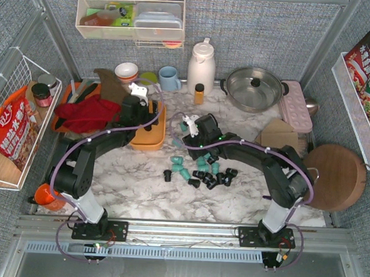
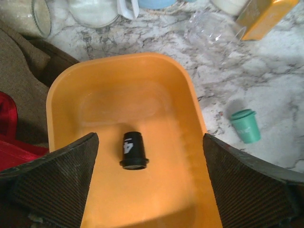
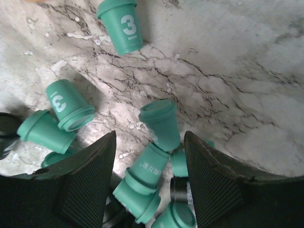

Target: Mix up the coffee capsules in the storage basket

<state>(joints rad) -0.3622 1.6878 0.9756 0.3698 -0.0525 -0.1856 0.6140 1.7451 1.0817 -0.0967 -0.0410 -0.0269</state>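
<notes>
Left gripper point(image 2: 151, 138) spread wide, holding nothing, above orange basket point(image 2: 118, 61). One black capsule point(image 2: 132, 150) lies on its side inside. Right gripper point(image 3: 150, 135) jaws apart, nothing clamped, over teal capsules point(image 3: 159, 124) scattered on desk point(image 3: 237, 71).

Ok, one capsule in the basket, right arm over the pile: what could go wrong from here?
1. The right pincer is open over tightly packed teal capsules; closing there may pinch two or flick neighbours across the marble table.
2. The black capsule lies on its side in the storage basket under the open left pincer; a later drop may knock it about.
3. The lone teal capsule beside the basket could be overlooked.
</notes>
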